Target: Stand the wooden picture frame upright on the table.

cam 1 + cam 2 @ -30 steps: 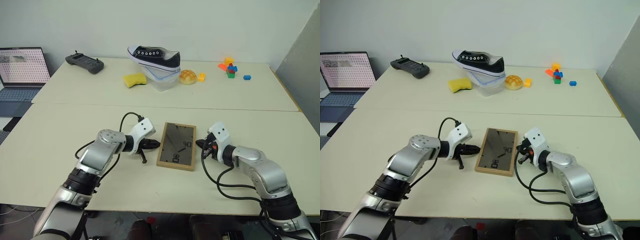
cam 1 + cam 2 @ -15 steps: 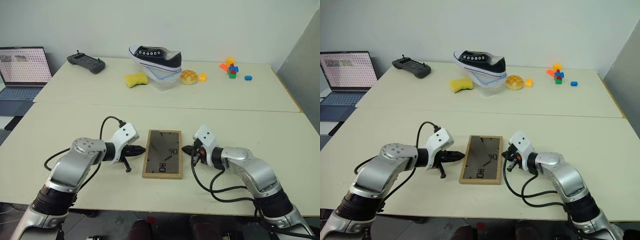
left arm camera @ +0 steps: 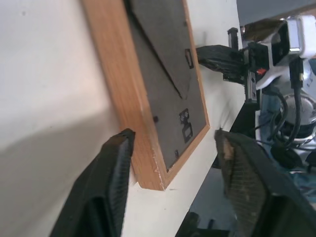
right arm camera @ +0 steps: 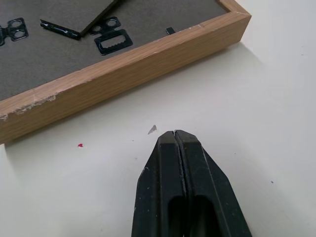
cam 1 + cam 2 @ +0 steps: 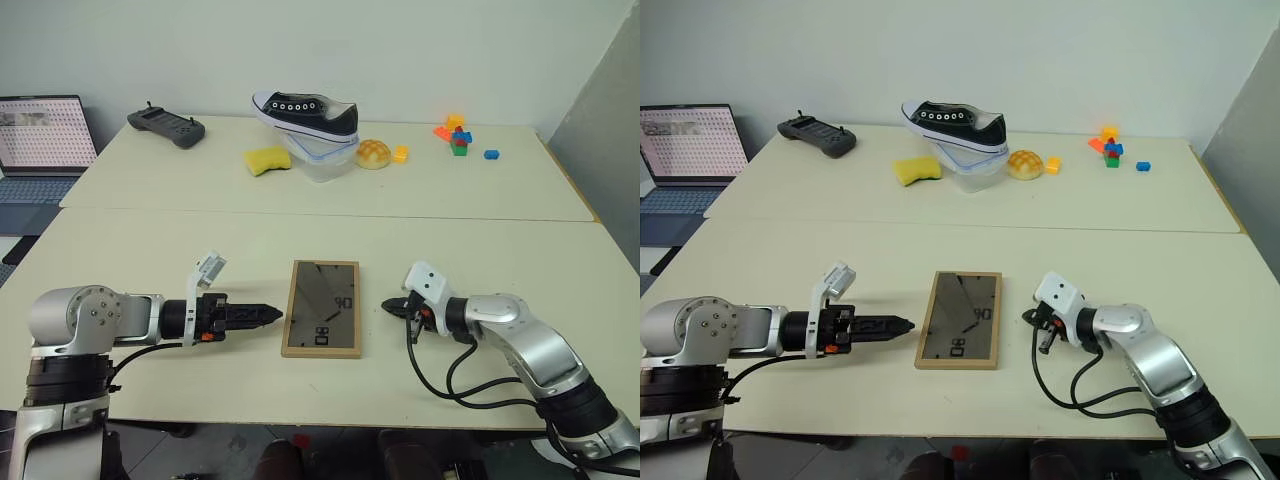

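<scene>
The wooden picture frame [image 5: 322, 308] lies flat on the cream table [image 5: 480, 250], dark back up, its fold-out stand and metal hangers [image 4: 109, 41] showing. My left gripper [image 5: 268, 314] points level at the frame's left edge from a short way off. It is open, and in the left wrist view its fingers [image 3: 116, 163] stand apart with the frame's corner [image 3: 148, 173] just ahead of them. My right gripper [image 5: 390, 306] is shut and empty, pointing at the frame's right edge [image 4: 123, 74] across a small gap.
On the far table a black sneaker [image 5: 305, 110] rests on a clear container [image 5: 320, 162], with a yellow sponge [image 5: 268, 160], a bun [image 5: 374, 153], toy blocks [image 5: 458, 137] and a controller; a laptop [image 5: 45, 135] is beside the table, to the left. A seam [image 5: 330, 212] separates the tables.
The frame slid left and straightened. My left arm drew back to the left, rolled, and opened its fingers. My right gripper followed the frame, then backed off slightly, still shut.
</scene>
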Controlling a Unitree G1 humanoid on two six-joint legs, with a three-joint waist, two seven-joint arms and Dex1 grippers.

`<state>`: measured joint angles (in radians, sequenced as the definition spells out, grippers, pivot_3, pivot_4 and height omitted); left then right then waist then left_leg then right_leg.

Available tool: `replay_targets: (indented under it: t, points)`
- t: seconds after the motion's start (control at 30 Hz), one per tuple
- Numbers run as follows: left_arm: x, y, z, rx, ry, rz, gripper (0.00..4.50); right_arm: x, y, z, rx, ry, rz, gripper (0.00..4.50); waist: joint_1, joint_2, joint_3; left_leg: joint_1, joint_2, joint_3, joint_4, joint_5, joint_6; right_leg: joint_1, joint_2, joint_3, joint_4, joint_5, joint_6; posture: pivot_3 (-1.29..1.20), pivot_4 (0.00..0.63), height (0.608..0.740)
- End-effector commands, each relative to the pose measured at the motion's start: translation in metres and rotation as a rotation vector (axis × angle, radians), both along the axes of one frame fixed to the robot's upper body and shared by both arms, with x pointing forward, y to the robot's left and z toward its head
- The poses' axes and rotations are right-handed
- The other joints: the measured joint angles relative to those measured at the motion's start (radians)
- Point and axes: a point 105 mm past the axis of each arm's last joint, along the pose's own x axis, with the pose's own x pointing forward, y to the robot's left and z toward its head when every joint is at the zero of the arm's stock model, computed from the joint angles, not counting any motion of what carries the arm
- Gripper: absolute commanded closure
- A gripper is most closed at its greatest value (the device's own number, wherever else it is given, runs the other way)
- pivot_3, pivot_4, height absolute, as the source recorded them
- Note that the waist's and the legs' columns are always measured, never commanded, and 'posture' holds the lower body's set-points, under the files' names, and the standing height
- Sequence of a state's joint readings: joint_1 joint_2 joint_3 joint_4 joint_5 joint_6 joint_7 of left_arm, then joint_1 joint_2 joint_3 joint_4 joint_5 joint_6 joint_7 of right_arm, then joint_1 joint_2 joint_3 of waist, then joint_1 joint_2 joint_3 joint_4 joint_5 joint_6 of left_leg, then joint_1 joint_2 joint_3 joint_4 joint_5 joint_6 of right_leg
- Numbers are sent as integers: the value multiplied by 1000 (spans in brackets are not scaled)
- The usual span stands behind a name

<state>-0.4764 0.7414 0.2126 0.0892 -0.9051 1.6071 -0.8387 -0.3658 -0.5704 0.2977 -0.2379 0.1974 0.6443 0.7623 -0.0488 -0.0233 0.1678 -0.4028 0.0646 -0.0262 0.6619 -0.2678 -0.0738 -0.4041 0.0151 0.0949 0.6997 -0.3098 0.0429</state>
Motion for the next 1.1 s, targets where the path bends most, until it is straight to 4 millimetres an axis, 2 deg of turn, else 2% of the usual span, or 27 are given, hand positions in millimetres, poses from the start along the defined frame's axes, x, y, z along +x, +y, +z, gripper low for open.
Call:
replay_targets:
  t: [0.03, 0.17, 0.33, 0.47, 0.6, 0.77, 0.93, 1.1]
  points:
    - [-3, -12, -5, -31, 55, -37, 817, -1, 15, 11, 29, -42, 31, 4500, 0, 0, 0, 0, 0, 0, 0, 0, 0, 0, 0, 0, 0, 0, 0, 0, 150, 740]
    - [-12, -24, -16, -31, 95, -83, 47, -4, 26, 10, 43, -38, 47, 4500, 0, 0, 0, 0, 0, 0, 0, 0, 0, 0, 0, 0, 0, 0, 0, 0, 150, 740]
    - [-16, -30, -36, 1, 139, -64, 47, -6, 44, 14, 82, -39, 58, 4500, 0, 1, 0, 1, 0, 1, 0, 0, 0, 0, -1, 1, 0, 0, 0, 0, 150, 740]
    - [-12, -40, -36, -16, 120, -61, 47, -9, 55, 16, 113, -30, 65, 4500, 10, 1, -2, 1, -1, 1, 0, 0, 0, 1, -1, 0, 0, 0, 0, 0, 150, 740]
    - [-12, -48, -34, -36, 98, -71, 47, -8, 54, 15, 127, -10, 43, 4500, 22, 1, -2, 1, -3, 1, 1, 0, -1, 2, -3, 0, 0, 0, 0, 0, 150, 740]
    - [-11, -49, -36, -7, 76, -50, 47, -3, 50, 13, 133, 2, 15, 4500, 22, 1, -2, 1, -3, 0, 1, 0, -1, 3, -3, 0, -1, 0, 0, 0, 150, 740]
    - [-12, -43, -27, -38, 51, -43, 836, 6, 37, 11, 110, -16, -35, 4500, 19, 1, -2, 2, -3, 0, 1, 0, -1, 3, -3, 0, -1, 0, 0, 0, 150, 740]
    - [-13, -39, -17, -58, 20, -52, 1977, 23, 17, 20, 104, -66, -110, 4500, 16, 1, -2, 1, -2, 1, 0, 0, 0, 2, -2, 0, -1, 0, 0, 0, 150, 740]
